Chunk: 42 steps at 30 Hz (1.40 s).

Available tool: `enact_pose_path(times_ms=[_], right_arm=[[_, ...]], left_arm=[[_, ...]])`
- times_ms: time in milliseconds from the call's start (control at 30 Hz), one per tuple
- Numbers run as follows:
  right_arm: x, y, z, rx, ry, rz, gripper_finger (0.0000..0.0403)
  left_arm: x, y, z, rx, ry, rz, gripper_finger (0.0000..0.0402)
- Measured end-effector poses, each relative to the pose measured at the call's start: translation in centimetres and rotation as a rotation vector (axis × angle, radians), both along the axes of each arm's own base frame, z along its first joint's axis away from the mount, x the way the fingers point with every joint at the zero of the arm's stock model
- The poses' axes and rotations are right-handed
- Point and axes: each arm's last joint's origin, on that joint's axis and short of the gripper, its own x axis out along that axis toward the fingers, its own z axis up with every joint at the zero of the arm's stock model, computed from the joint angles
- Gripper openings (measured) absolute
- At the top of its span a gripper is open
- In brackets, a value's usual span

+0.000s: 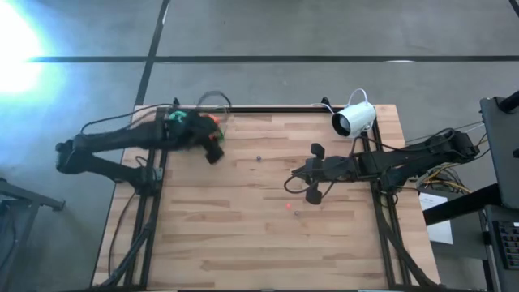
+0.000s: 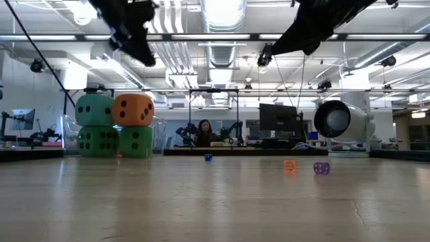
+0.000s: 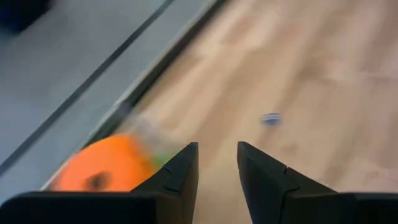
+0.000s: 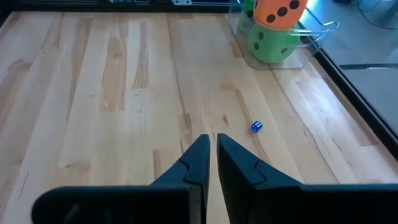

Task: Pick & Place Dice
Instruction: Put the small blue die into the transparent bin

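Note:
Four dice are stacked two on two inside a clear container [image 2: 158,131] at the table's far left corner. In the low view the teal die [image 2: 94,109] and the orange die [image 2: 133,109] sit on the two green dice [image 2: 99,141] [image 2: 136,141]. My left gripper [image 1: 215,153] [image 3: 217,158] hovers raised just beside the stack, on its right and near side, open and empty. The orange die [image 3: 106,171] shows close by in its wrist view. My right gripper [image 1: 290,175] [image 4: 212,149] hangs shut above the table's middle, pointing left toward the orange die [image 4: 281,11] and a green die [image 4: 273,43].
Three tiny dice lie on the wood: a blue one [image 2: 208,158] [image 4: 256,127], an orange one [image 2: 289,166] and a purple one [image 2: 321,168]. A white lamp [image 1: 354,119] stands at the far right edge. Bare wood [image 1: 243,243] fills the table's near half.

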Motion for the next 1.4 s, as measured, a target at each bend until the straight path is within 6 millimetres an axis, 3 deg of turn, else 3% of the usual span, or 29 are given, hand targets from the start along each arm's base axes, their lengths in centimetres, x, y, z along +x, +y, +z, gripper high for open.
enact_pose_path(times_ms=[233,567,700,933,1400], right_arm=[[-0.6,-0.1,0.8,-0.005,-0.028,0.006,0.0027],[-1.3,-0.2,1.1,-0.002,-0.020,0.003,0.0027],[-1.3,-0.2,1.1,-0.002,-0.018,0.004,0.0027],[-1.3,-0.2,1.1,-0.002,-0.019,0.003,0.0027],[-1.3,-0.2,1.1,-0.001,-0.020,0.003,0.0027]], left_arm=[[3.5,-5.3,-2.2,0.018,-0.052,-0.250,0.0113],[8.3,-6.5,-8.6,0.023,0.132,-0.343,0.0113],[10.0,-6.0,-10.6,-0.049,0.099,-0.283,0.0113],[12.5,-4.4,-12.3,-0.162,0.028,-0.190,0.0113],[15.4,0.0,-11.2,-0.236,0.039,-0.126,0.0113]])
